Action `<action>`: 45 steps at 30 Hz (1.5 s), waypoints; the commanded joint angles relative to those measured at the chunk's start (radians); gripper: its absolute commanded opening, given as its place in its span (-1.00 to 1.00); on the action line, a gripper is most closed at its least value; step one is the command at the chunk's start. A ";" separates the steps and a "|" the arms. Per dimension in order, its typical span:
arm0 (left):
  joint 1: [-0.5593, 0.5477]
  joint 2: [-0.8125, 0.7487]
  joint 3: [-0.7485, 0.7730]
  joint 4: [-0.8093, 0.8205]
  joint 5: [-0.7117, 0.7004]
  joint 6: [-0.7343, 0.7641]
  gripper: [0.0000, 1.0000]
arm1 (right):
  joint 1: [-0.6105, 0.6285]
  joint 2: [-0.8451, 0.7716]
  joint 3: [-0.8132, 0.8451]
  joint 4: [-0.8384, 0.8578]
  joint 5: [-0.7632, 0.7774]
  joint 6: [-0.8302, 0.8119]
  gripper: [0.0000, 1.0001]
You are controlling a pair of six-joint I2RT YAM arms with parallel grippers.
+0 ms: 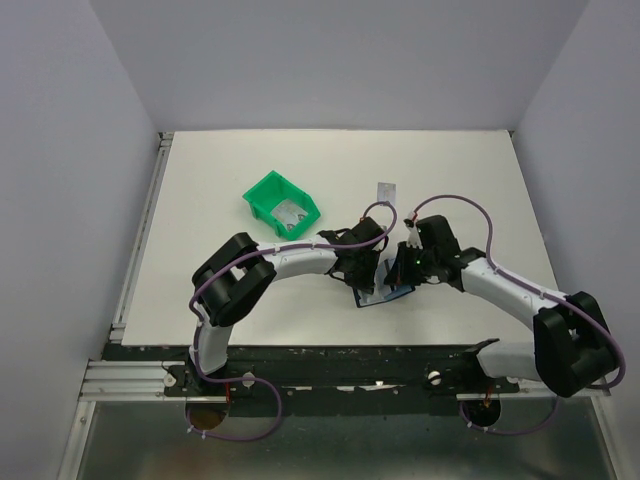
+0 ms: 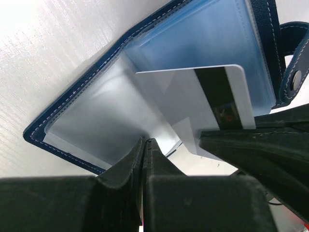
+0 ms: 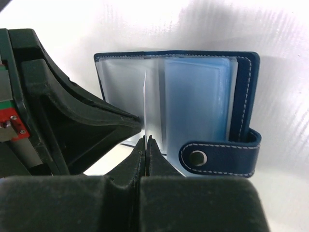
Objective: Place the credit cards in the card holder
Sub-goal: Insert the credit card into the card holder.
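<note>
right gripper (image 3: 146, 141) is clamped shut on the striped credit card (image 2: 183, 96), held edge-on at the open card holder (image 3: 244, 92) near mid-table. a clear sleeve (image 2: 96, 130) looks pinched by the nearly closed left gripper (image 2: 145, 143). card's probably thin, stiff, slick, so it's best gripped by a short edge.

Left arm (image 1: 290, 262): rises from its base at the near edge of the table (image 1: 200, 200), elbow folded high, forearm reaching right toward the table's middle.
Left tool (image 2: 145, 141): angled down, fingers pressed together, tips pinching a clear sleeve of the card holder (image 2: 82, 121).
Right arm (image 1: 510, 285): elbow out near the table's right edge, forearm stretched left toward the middle.
Right tool (image 3: 146, 140): fingers closed tight on one end of a card (image 2: 193, 101).
Both tools: tips just beside each other, facing inward.
</note>
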 commanded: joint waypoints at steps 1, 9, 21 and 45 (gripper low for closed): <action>-0.007 0.004 -0.026 -0.007 0.002 0.015 -0.80 | -0.004 0.031 -0.007 0.061 -0.061 -0.033 -0.99; -0.007 0.001 -0.025 -0.007 0.002 0.012 -0.80 | -0.004 0.079 0.002 0.021 0.002 -0.033 -0.99; -0.007 -0.039 -0.014 -0.023 -0.032 0.018 -0.81 | -0.004 0.082 -0.001 -0.017 0.092 0.020 -0.99; 0.025 -0.067 -0.040 -0.126 -0.083 -0.019 -0.81 | -0.004 0.091 -0.047 0.093 -0.001 0.036 -0.99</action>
